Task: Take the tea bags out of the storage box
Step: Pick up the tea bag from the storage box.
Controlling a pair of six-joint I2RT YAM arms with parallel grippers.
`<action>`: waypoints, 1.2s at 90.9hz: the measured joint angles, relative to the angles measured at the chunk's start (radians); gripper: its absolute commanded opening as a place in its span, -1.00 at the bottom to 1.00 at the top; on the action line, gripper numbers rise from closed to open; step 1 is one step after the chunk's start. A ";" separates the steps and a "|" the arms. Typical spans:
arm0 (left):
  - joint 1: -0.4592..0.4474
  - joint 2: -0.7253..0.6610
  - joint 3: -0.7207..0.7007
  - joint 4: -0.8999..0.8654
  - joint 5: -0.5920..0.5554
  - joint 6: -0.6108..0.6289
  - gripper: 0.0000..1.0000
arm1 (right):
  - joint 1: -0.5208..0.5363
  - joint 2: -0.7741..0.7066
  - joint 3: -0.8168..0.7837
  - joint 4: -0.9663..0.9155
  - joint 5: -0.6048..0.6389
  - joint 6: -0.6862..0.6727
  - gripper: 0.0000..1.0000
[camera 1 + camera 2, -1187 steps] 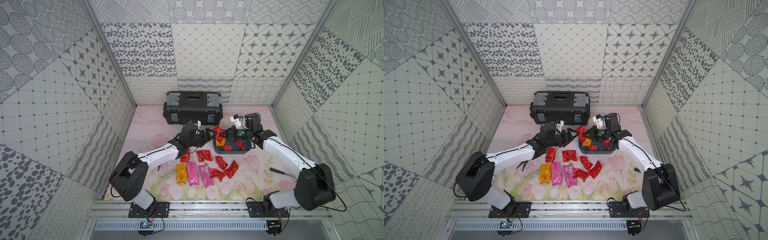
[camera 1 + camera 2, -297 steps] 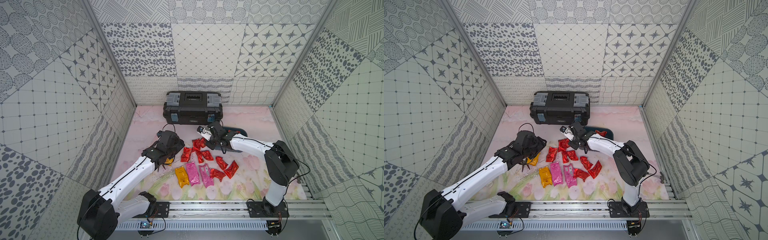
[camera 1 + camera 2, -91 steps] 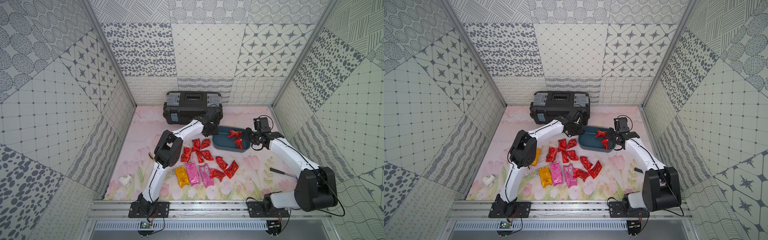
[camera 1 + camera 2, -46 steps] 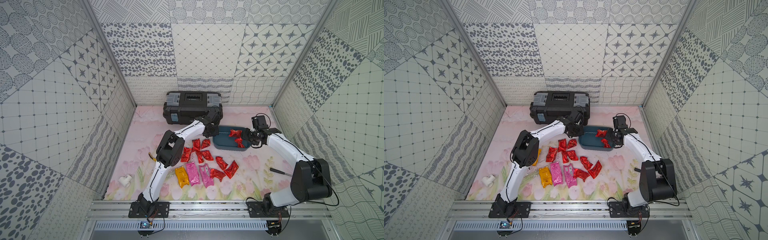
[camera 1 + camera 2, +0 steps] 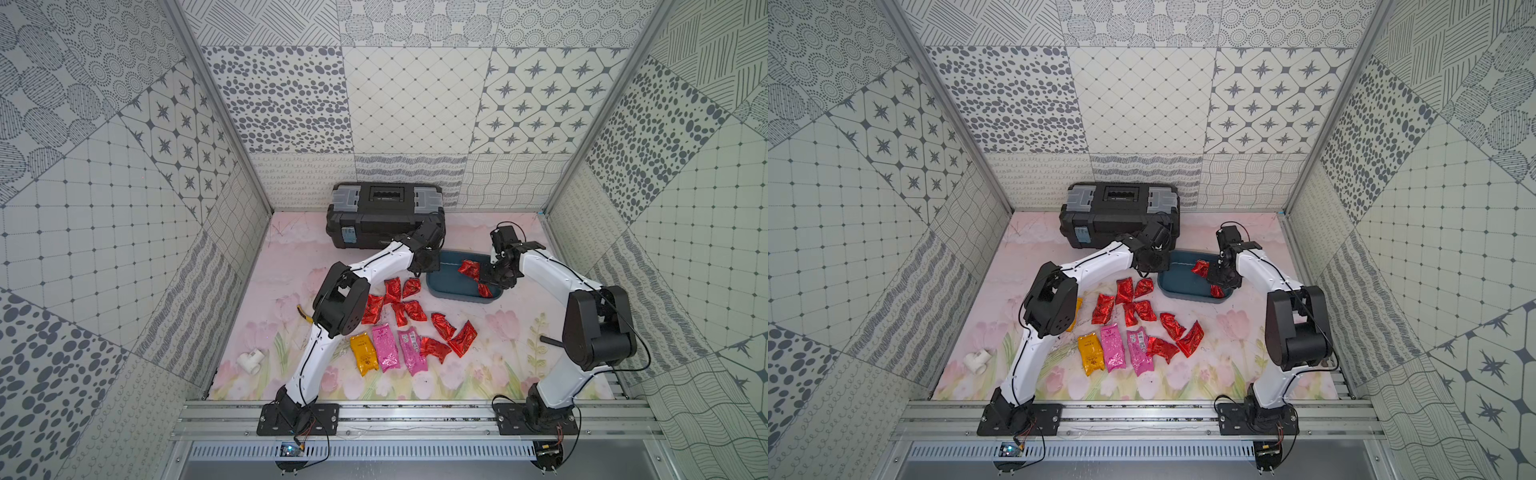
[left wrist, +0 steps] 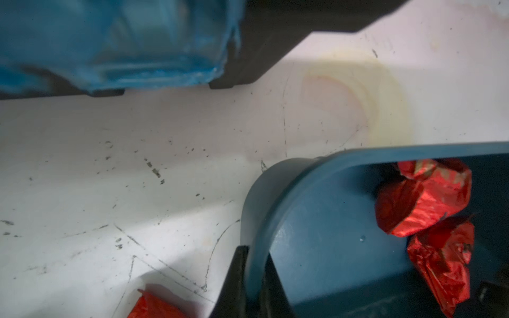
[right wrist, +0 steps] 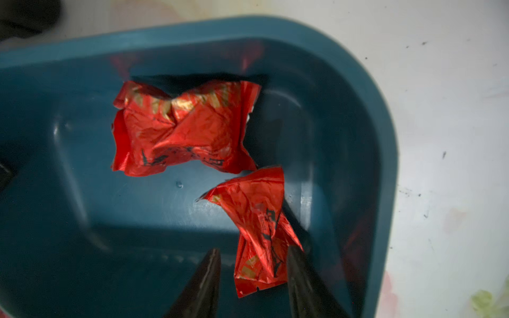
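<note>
Two crinkled red foil tea bags (image 7: pixel 181 129) sit inside the shallow teal-blue plastic storage box (image 7: pixel 387 154), close together toward one end. The other red, pink and orange-yellow foil packets (image 5: pixel 384 347) lie out on the floral mat (image 5: pixel 519 332). The right gripper (image 7: pixel 253 249) reaches into the box, jaws apart and straddling the bag nearer its tips (image 7: pixel 256 214); not yet pinched, it looks lined up for a pick. The left gripper (image 6: pixel 254 264) is clenched on the box's corner rim, likely bracing it against sliding. A black toolbox (image 5: pixel 384 216) stands just behind.
</note>
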 measured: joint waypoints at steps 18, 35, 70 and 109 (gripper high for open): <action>-0.021 -0.006 0.000 -0.001 -0.046 0.031 -1.00 | 0.004 0.076 0.012 -0.001 0.019 -0.065 -0.32; -0.027 -0.007 0.000 -0.001 -0.069 0.038 -1.00 | 0.005 0.095 0.012 0.010 0.020 -0.086 -0.67; -0.027 -0.009 0.000 -0.001 -0.084 0.038 -1.00 | 0.010 0.047 0.008 0.018 -0.009 -0.077 -1.00; -0.027 -0.016 -0.001 -0.001 -0.112 0.036 -1.00 | 0.084 -0.411 -0.154 -0.116 -0.055 0.091 -1.00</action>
